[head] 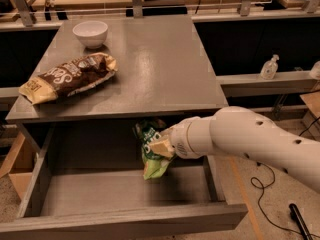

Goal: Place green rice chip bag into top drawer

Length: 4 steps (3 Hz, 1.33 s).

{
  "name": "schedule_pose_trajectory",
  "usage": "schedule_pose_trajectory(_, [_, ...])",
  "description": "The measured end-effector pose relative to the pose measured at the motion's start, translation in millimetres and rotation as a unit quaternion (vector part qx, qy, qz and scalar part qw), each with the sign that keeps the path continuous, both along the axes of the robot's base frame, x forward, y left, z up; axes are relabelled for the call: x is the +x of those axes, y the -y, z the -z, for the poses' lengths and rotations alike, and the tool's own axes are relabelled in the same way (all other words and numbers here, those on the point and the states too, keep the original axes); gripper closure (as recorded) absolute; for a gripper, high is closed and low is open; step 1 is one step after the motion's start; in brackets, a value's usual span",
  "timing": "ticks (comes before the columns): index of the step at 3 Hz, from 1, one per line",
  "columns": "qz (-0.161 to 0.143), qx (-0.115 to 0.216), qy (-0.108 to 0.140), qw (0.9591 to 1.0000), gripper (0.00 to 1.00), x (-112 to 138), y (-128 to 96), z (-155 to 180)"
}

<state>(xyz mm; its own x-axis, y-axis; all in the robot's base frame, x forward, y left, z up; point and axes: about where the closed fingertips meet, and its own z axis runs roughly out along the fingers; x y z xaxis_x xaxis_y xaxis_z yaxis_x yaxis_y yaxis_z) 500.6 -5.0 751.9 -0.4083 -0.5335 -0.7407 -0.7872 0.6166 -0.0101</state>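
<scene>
The snack bag (151,160) is bright green with white lettering, between the opening fingers of the cream gripper (160,148) above the grey drawer (100,194). The arm (250,139) is white with dark dots, the bowl (90,33) white, the larger bag (70,76) brown and yellow
</scene>
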Motion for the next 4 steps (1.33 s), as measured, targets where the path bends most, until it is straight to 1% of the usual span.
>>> schedule_pose_trajectory(2, [-0.003,-0.001,0.002,1.0,0.12,-1,-3,-2])
schedule_pose_trajectory(3, [0.008,0.009,0.004,0.9999,0.0,-6,6,-2])
schedule_pose_trajectory(4, [0.039,0.026,-0.011,0.9989,0.0,-13,27,13])
